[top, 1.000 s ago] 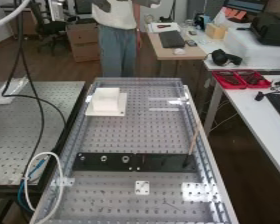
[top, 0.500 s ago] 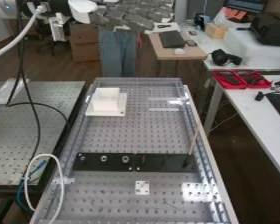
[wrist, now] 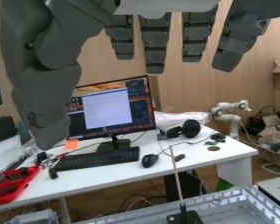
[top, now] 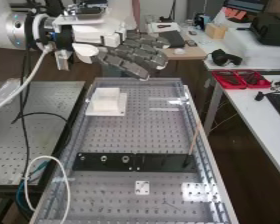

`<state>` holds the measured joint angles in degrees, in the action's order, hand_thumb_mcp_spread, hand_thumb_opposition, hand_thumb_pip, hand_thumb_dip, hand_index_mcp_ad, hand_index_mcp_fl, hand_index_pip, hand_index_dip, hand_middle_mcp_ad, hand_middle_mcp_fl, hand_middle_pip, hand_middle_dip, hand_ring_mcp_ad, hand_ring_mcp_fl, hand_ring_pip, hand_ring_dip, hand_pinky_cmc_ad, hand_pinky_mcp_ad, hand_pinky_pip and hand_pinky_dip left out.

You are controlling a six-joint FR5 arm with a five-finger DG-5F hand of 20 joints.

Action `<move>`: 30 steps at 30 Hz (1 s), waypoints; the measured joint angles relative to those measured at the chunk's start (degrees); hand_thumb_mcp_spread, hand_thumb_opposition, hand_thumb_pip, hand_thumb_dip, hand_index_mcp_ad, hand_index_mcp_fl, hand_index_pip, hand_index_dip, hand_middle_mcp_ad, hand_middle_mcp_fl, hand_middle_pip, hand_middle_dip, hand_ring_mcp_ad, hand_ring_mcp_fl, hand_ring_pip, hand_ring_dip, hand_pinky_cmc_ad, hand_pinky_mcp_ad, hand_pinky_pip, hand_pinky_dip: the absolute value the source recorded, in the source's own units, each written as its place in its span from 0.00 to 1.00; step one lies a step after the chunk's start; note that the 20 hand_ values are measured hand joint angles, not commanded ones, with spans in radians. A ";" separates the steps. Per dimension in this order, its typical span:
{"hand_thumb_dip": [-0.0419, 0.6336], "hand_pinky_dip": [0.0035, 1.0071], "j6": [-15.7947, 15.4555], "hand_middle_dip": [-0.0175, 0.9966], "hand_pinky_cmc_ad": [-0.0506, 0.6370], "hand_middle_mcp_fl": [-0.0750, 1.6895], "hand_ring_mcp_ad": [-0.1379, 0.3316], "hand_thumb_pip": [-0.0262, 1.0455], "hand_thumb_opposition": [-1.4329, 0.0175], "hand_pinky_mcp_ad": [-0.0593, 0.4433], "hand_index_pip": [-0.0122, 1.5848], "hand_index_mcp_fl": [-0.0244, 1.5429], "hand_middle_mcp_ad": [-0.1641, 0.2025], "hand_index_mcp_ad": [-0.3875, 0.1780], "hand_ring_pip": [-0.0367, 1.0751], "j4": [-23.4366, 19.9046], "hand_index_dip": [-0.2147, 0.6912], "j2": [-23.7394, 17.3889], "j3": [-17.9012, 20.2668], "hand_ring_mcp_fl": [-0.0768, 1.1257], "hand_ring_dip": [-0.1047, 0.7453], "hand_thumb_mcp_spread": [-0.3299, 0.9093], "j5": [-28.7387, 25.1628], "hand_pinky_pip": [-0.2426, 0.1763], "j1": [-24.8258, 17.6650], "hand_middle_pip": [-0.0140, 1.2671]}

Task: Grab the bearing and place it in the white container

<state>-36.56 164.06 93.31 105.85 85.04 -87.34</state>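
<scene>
1. The high view shows the robot hand (top: pixel 131 56) in the air near the far end of the desk (top: pixel 117 137), its fingers straight, slightly spread and pointing towards the view's right.
2. Also in the high view, a black strip (top: pixel 165 163) lies across the desk. The ring that looks like the bearing (top: pixel 126 159) is on it, near the strip's middle, with a smaller ring (top: pixel 104 159) beside it. The robot hand is well apart from both.
3. The white container (top: pixel 105 102) rests there on a white plate (top: pixel 121 111), towards the desk's far left.
4. The wrist view shows the fingers and thumb apart, with nothing gripped between them. Beyond them are a monitor (wrist: pixel 111 112), a keyboard (wrist: pixel 97 158), a mouse (wrist: pixel 149 160) and headphones (wrist: pixel 190 128) on a white table (wrist: pixel 127 176).
5. A thin stick (top: pixel 194 137) stands up from the black strip, slightly tilted.
6. Against half a second ago, the robot hand has come lower and further into the high view; its fingers were then at the top edge.
7. The bearing, the container and the strip have stayed put, while the white hose (top: pixel 67 192) has shifted a little.
</scene>
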 joint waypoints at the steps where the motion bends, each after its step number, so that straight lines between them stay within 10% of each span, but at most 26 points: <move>1: 0.33 0.21 0.10 0.20 0.55 0.10 0.72 0.46 0.49 0.70 0.07 0.04 0.72 0.64 0.12 -0.33 0.30 0.26 0.30 0.06 0.19 0.59 -0.24 0.40 0.06 0.12; 22: 0.41 0.19 4.65 0.20 0.56 0.05 0.68 0.53 0.46 0.70 0.46 0.03 0.71 0.60 0.12 -13.89 0.43 8.15 9.80 0.07 0.20 0.62 -9.65 0.40 2.46 0.12; 30: 0.43 0.17 5.50 0.29 0.56 0.14 0.68 0.53 0.45 0.70 0.40 0.01 0.71 0.57 0.12 -16.62 0.41 10.67 11.23 0.07 0.21 0.62 -10.94 0.40 3.22 0.12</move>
<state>-31.06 147.44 103.98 117.08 74.10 -84.12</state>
